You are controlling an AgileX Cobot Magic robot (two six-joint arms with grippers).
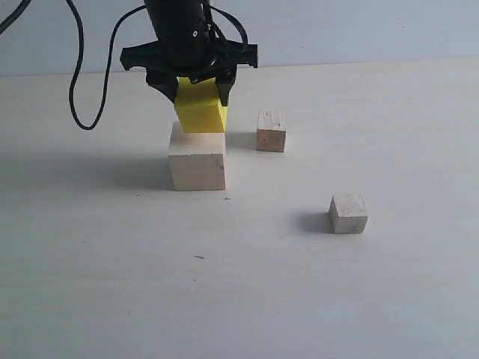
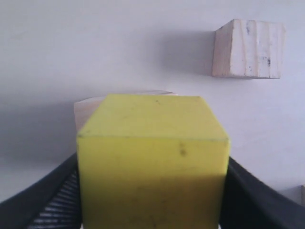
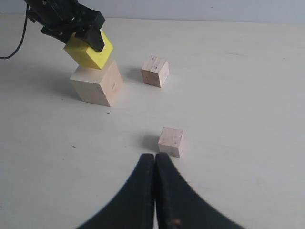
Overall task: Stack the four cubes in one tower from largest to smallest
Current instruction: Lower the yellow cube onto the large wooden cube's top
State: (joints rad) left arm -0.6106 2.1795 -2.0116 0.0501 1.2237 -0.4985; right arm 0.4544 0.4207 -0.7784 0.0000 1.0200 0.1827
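Observation:
My left gripper (image 1: 196, 88) is shut on the yellow cube (image 1: 200, 111), holding it tilted just over the back of the large pale wood cube (image 1: 197, 159); touching or a hair apart, I cannot tell. The yellow cube (image 2: 152, 164) fills the left wrist view, black fingers (image 2: 43, 202) at its sides, the wood cube's top (image 2: 88, 109) peeking behind. One small greyish-pink cube (image 1: 271, 131) sits right of the stack, another (image 1: 349, 213) nearer the front right. My right gripper (image 3: 155, 157) is shut and empty, well above the table.
A black cable (image 1: 75, 82) hangs in a loop above the white table (image 1: 112, 284) left of the left arm. A grey wall (image 1: 359, 30) runs along the table's far edge.

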